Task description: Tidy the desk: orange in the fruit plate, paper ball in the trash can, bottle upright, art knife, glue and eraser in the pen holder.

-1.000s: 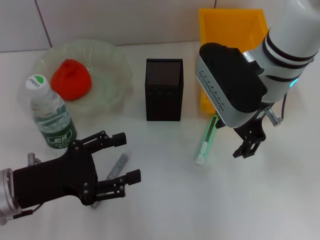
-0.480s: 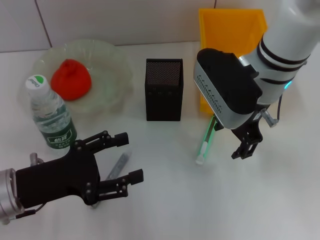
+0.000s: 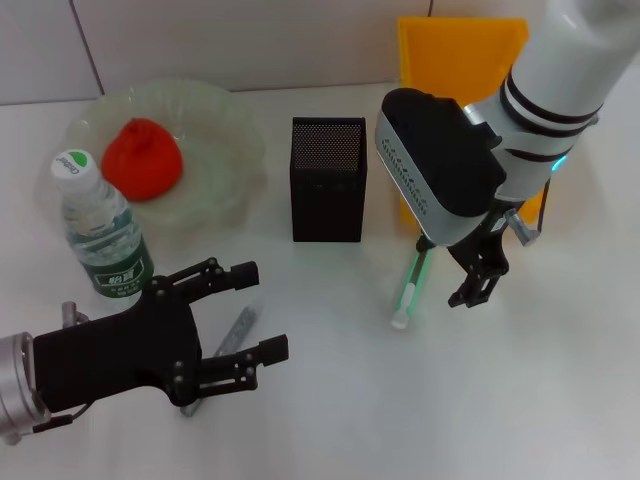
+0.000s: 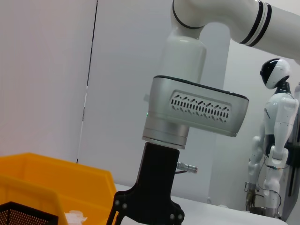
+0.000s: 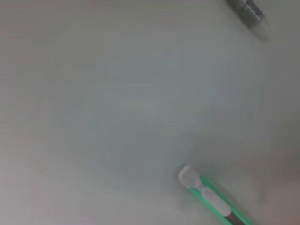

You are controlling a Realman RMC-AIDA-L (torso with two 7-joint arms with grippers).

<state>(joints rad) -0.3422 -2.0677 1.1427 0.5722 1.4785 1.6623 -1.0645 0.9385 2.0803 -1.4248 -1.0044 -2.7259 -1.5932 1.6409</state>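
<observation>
Head view shows the white worktop (image 3: 330, 400) with the left gripper (image 3: 245, 322) low at the near left, its black fingers spread wide and holding nothing, poised over a grey stick-shaped item, probably the glue (image 3: 234, 335), which lies flat between the fingers' reach without clearly touching them. Just behind that arm the water bottle (image 3: 100, 230) stands upright with its green-and-white cap on, and beyond it the orange (image 3: 142, 158) sits inside the pale green fruit plate (image 3: 225, 120). The black mesh pen holder (image 3: 328, 180) stands at the centre, and the yellow bin (image 3: 460, 60) is behind and to its right, partly covered by the right arm. The right gripper (image 3: 478, 280) hangs just to the right of the green art knife (image 3: 408, 288), which lies flat on the worktop in front of the bin with its white end toward the near edge; the fingers point down and are open with nothing between them. Right wrist view catches the knife's white tip and green body (image 5: 211, 199) on bare worktop. Left wrist view looks across at the right arm above the yellow bin (image 4: 51, 180) and a corner of the pen holder (image 4: 23, 213).
</observation>
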